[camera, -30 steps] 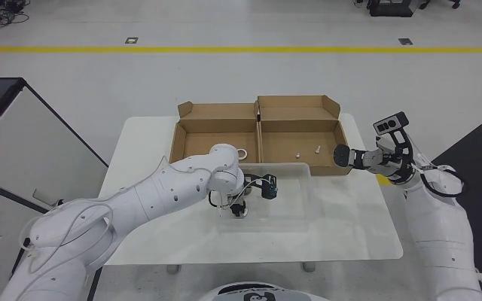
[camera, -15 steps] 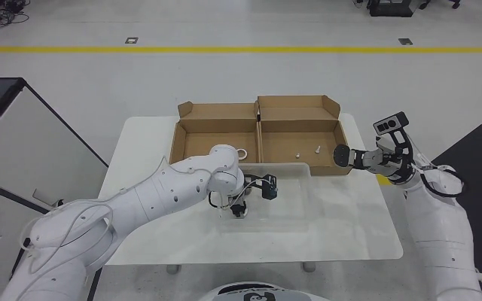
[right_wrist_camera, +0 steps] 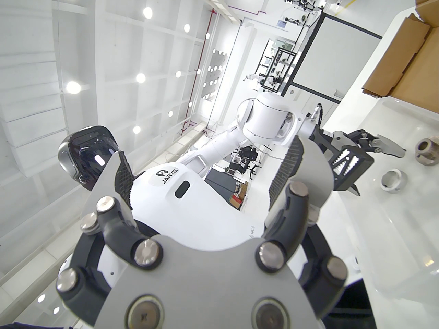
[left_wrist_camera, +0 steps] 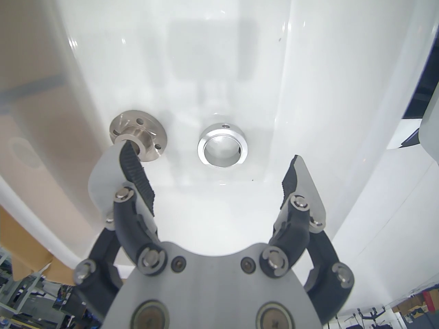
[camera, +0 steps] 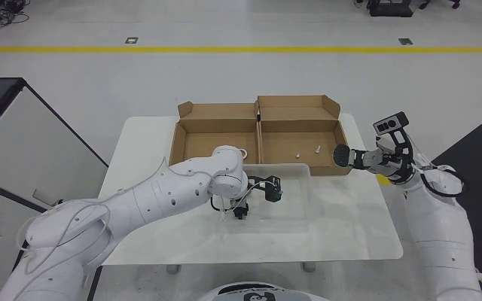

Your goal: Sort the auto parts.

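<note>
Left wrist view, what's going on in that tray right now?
The left gripper hangs open over the white tray, aimed at a silver ring collar, with one finger near a flanged hub. Neither part is gripped yet. The right gripper is open and empty, beside the cardboard boxes.

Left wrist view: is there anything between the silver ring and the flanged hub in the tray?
Nothing. In the left wrist view, only the bare white floor of the tray separates the silver ring from the flanged hub.
</note>
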`<state>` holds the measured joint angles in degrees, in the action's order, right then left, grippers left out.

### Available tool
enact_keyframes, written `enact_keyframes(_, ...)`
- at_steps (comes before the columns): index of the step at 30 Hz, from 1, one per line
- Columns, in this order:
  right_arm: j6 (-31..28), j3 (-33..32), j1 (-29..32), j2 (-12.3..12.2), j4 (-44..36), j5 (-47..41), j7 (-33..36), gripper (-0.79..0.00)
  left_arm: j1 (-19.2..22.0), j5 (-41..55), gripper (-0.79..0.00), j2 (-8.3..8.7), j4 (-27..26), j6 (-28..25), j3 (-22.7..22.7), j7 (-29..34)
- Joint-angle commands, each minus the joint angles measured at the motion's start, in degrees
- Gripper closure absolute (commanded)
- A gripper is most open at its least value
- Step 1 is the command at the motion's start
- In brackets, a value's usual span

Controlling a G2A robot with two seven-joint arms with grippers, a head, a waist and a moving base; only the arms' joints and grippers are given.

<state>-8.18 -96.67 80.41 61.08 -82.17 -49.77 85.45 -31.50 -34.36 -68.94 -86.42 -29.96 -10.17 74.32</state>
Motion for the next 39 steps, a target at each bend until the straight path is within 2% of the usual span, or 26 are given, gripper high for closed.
enact_keyframes(1, 0.0, 0.0, 0.0, 0.0, 0.0, 0.0, 0.0, -0.785, 0.3, 0.2, -0.517, -0.10, 0.2, 0.2, 0.1, 0.2)
enact_keyframes(4, 0.0, 0.0, 0.0, 0.0, 0.0, 0.0, 0.0, -0.785, 0.6, 0.5, -0.493, -0.29, 0.3, 0.4, 0.2, 0.4)
enact_keyframes(8, 0.0, 0.0, 0.0, 0.0, 0.0, 0.0, 0.0, -0.785, 0.7, 0.3, -0.391, -0.65, 0.7, 0.8, 0.4, 0.8)
enact_keyframes(19, 0.0, 0.0, 0.0, 0.0, 0.0, 0.0, 0.0, -0.785, -0.9, -0.9, -0.351, -2.16, 3.4, 1.3, 0.4, 1.3)
enact_keyframes(24, 0.0, 0.0, 0.0, 0.0, 0.0, 0.0, 0.0, -0.785, -0.8, -1.4, -0.308, -2.72, 4.2, 1.5, 0.4, 1.5)
enact_keyframes(39, 0.0, 0.0, 0.0, 0.0, 0.0, 0.0, 0.0, -0.785, -1.9, -3.0, -0.277, -4.17, 6.9, 2.3, 0.4, 2.3)
